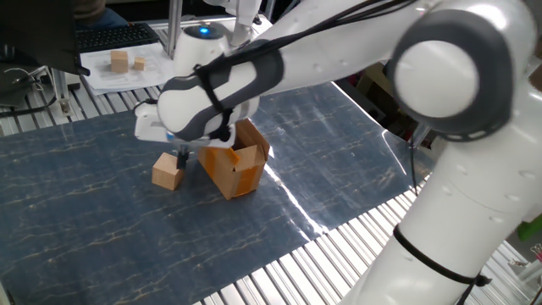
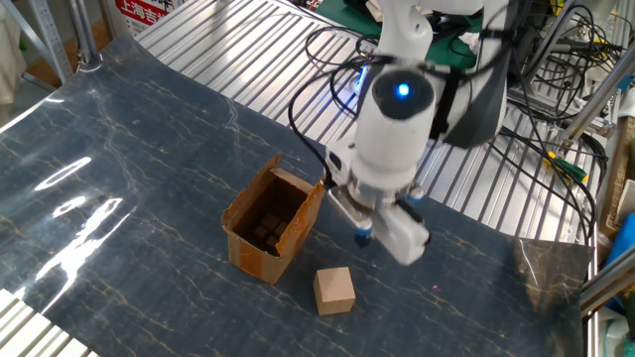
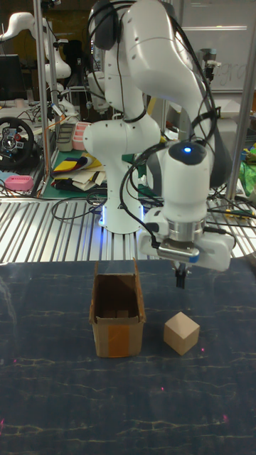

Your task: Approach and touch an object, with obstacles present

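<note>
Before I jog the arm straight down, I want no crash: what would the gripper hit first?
Probably the blue mat, or the cube's back edge. The gripper points down, above and just behind the cube, clear of the box. Depth is unclear.
</note>
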`<action>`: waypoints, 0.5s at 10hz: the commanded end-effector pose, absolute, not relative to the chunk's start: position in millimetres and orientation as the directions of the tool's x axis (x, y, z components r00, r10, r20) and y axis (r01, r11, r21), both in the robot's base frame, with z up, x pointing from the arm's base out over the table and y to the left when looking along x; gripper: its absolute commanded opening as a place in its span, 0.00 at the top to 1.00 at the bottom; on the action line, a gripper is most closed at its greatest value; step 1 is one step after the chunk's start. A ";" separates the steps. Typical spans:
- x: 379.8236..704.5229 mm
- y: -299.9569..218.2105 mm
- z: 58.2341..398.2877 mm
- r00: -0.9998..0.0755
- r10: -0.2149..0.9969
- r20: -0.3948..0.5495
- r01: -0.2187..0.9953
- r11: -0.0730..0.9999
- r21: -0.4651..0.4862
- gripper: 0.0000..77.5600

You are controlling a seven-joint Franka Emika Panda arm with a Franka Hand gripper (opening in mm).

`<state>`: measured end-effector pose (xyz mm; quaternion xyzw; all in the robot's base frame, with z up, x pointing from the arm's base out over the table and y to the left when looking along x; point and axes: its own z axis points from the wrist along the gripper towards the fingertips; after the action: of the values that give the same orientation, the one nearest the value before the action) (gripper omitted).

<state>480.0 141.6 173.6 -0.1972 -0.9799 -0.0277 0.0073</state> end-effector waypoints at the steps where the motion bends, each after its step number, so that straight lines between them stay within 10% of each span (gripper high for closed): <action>1: 472.5 130.9 186.3 -0.939 0.343 0.015 0.343 0.939 0.026 1.00; 5: 472.1 129.4 187.7 -0.947 0.321 0.009 0.321 0.947 0.027 1.00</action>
<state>471.2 129.2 186.7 -0.1648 -0.9862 -0.0139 0.0041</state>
